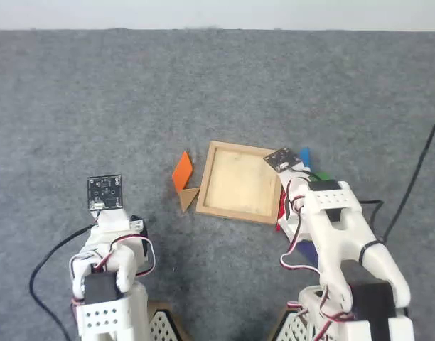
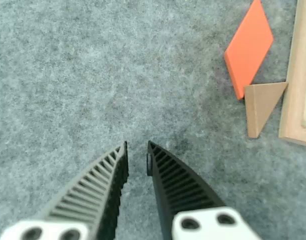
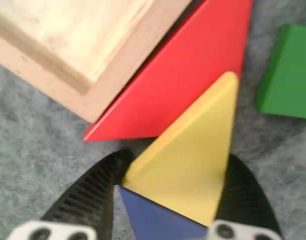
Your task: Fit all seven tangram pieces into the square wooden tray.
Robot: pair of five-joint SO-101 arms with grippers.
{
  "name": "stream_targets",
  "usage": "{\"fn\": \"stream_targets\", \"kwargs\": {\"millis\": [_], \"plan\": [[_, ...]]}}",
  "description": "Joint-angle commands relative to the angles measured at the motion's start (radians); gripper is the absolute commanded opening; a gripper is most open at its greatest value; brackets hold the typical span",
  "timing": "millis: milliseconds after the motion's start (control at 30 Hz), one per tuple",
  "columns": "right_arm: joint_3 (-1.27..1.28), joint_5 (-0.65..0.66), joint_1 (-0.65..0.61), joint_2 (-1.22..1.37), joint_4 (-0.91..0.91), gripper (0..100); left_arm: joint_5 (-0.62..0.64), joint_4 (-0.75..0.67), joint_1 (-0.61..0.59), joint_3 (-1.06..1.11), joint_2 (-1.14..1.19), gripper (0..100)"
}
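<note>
Two R fingers (image 3: 88,200) grip yellow tri. (image 3: 188,155) beside red tri. (image 3: 193,75); L fingers (image 2: 183,185) ajar, empty.

Before you, a grey felt surface (image 1: 97,92) carries the square wooden tray (image 1: 205,181) just right of centre. At the tray's 9 o'clock lies an orange parallelogram (image 1: 182,171), and at 8 o'clock a brown triangle (image 1: 188,198) touches the tray's rim with one corner. A red triangle (image 3: 193,75) lies along the rim at 3 o'clock. Just beyond it rests a green piece (image 3: 288,75), with a light blue piece (image 1: 305,155) at 2 o'clock. At 5 o'clock a dark blue piece (image 3: 153,220) lies partly beneath a yellow triangle (image 3: 193,160).
</note>
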Motion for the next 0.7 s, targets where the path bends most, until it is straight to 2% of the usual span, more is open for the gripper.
{"fn": "stream_targets", "kwargs": {"millis": [0,233,400,667], "plan": [[-0.040,-0.015,0.002,0.007,-0.019,8.3,0.009,0.005,-0.003,-0.012,-0.018,6],[-0.055,-0.017,0.004,0.004,-0.007,7.7,0.009,0.005,-0.003,-0.012,-0.018,6],[-0.143,-0.081,-0.004,-0.073,0.102,7.6,0.009,0.005,-0.003,-0.012,-0.018,6],[-0.324,-0.087,-0.044,-0.147,0.228,7.6,0.009,0.005,-0.003,-0.012,-0.018,6]]}}
